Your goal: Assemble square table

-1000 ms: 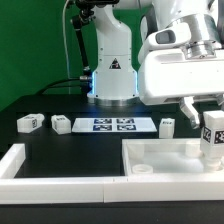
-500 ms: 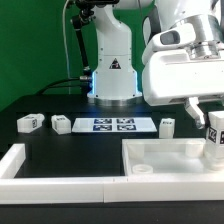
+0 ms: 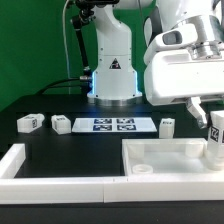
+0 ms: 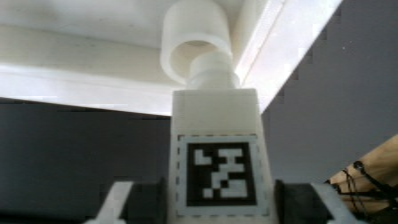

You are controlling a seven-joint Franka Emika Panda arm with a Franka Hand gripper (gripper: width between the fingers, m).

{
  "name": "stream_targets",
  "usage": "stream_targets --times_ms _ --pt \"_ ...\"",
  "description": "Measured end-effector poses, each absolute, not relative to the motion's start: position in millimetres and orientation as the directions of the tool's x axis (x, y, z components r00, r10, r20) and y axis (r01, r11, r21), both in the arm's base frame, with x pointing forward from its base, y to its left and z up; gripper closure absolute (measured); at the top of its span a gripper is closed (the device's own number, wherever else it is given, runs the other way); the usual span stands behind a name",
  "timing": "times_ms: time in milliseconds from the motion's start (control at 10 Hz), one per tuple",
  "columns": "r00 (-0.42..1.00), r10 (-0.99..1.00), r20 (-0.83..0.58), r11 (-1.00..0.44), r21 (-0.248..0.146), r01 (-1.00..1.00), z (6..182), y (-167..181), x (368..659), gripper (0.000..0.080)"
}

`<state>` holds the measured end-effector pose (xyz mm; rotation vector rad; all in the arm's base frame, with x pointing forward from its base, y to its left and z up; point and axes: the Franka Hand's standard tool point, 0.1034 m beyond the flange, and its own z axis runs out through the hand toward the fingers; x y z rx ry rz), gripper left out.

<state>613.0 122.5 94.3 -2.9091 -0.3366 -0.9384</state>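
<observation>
Exterior view: jaws part-closed on a tagged leg (image 3: 215, 130), held upright at the exterior view's right edge, over a near corner of the tabletop (image 3: 160, 165) in the frame's lower right. Spare legs (image 3: 28, 122) lie on the table (image 3: 60, 145) beside the marker board (image 3: 113, 124). Risk: peg off-centre, so it jams on the rim.

Wrist view: leg (image 4: 219, 130) clamped btwn jaws, its peg (image 4: 212, 72) at the tabletop's corner socket (image 4: 192, 40); can't tell if seated. Any tilt could cross-thread it, and a weak grip could let the leg slip when twisted.

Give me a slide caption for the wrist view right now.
Gripper holds the tagged white leg, its narrow end pointing toward the tabletop.
</observation>
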Motion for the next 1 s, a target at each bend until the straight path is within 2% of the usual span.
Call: stream_targets --times_ms 400,1000 --pt "0.790 0.201 0.580 -0.972 0.015 0.236 93.5 118.1 611.2 0.0508" --pt "0.803 0.205 0.559 -0.971 0.015 0.238 81.0 116.2 605.3 0.0508"
